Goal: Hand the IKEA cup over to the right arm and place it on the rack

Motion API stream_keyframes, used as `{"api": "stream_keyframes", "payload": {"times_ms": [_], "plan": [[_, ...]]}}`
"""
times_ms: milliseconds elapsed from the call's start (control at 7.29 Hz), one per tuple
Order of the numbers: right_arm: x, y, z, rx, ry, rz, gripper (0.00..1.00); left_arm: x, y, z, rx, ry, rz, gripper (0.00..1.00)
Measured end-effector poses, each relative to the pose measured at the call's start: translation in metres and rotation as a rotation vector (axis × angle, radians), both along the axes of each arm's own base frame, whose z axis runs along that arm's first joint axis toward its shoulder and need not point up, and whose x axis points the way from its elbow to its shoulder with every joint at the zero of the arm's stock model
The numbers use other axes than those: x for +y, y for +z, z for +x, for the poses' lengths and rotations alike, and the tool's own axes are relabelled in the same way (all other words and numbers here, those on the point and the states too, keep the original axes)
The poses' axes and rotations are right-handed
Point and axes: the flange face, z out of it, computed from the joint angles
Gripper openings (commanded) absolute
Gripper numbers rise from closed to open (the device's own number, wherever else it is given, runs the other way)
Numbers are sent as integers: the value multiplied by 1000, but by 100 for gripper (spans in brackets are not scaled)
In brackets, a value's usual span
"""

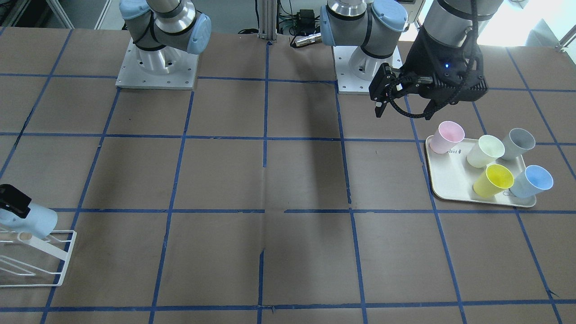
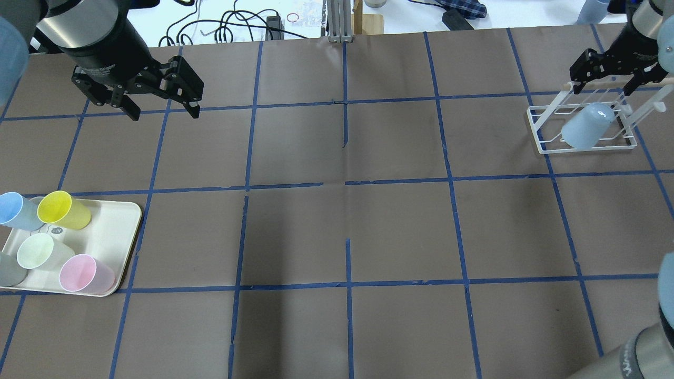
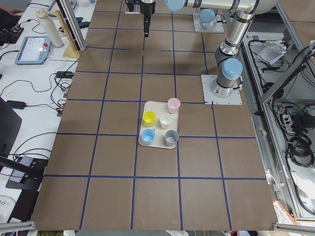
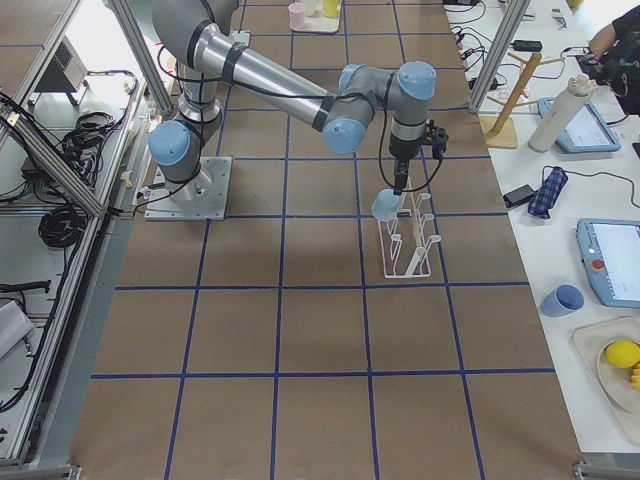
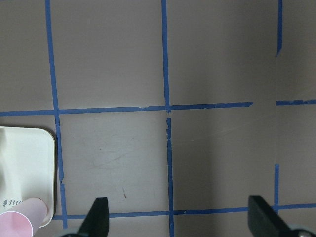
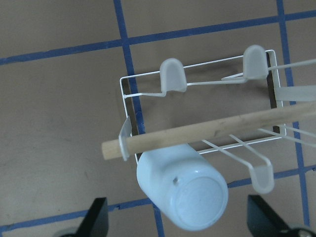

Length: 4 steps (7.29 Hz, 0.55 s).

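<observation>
The IKEA cup (image 2: 587, 126), a pale blue tumbler, rests tilted and mouth-down on a prong of the white wire rack (image 2: 538, 132) at the far right of the table. In the right wrist view its base (image 6: 183, 191) faces the camera, under the rack's wooden dowel (image 6: 207, 129). My right gripper (image 2: 603, 88) hovers just above the cup, open, with its fingers (image 6: 96, 217) wide on either side and not touching it. My left gripper (image 2: 164, 111) is open and empty, high over the table's far left; it also shows in the left wrist view (image 5: 178, 217).
A cream tray (image 2: 113, 226) at the near left holds a second blue cup (image 2: 16, 209), a yellow cup (image 2: 63, 209), a pale green cup (image 2: 37, 251), a pink cup (image 2: 84, 273) and a grey cup (image 2: 6, 269). Blue tape lines grid the brown table.
</observation>
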Motion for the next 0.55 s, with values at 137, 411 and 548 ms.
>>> {"api": "stream_keyframes", "payload": {"times_ms": [137, 411, 548], "plan": [[9, 20, 25, -2, 25, 1, 100, -1, 1, 0, 0, 0, -2, 100], [26, 50, 82, -33, 74, 16, 100, -3, 2, 0, 2, 1, -4, 100], [38, 61, 113, -69, 99, 43, 100, -3, 2, 1, 0, 1, -4, 100]]}}
